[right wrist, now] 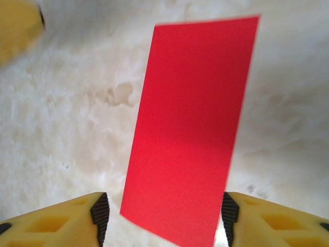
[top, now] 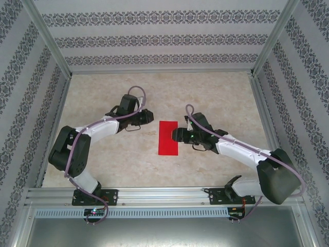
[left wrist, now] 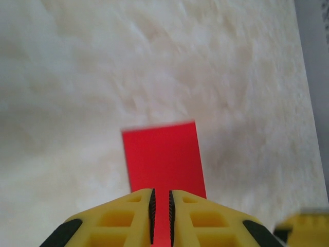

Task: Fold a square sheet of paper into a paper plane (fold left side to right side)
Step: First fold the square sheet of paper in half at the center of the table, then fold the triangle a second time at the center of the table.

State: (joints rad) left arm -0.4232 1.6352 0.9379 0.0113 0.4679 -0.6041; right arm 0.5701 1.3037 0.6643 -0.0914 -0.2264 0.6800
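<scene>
The square sheet of paper (top: 168, 138) lies flat mid-table as a narrow red rectangle, its long side running away from the arms. My left gripper (top: 149, 116) hovers off its far left corner, apart from it. In the left wrist view its yellow fingers (left wrist: 160, 198) stand almost together with a thin slit between the pads, nothing in them, and the paper (left wrist: 162, 154) lies ahead. My right gripper (top: 177, 135) is at the sheet's right edge. In the right wrist view its jaws (right wrist: 163, 206) stand wide open, with the paper (right wrist: 193, 118) on the table beyond them.
The table (top: 103, 154) is pale marbled beige, boxed in by patterned walls (top: 164, 36) and aluminium posts. A metal rail (top: 164, 195) carrying both arm bases runs along the near edge. Bare table lies all round the sheet.
</scene>
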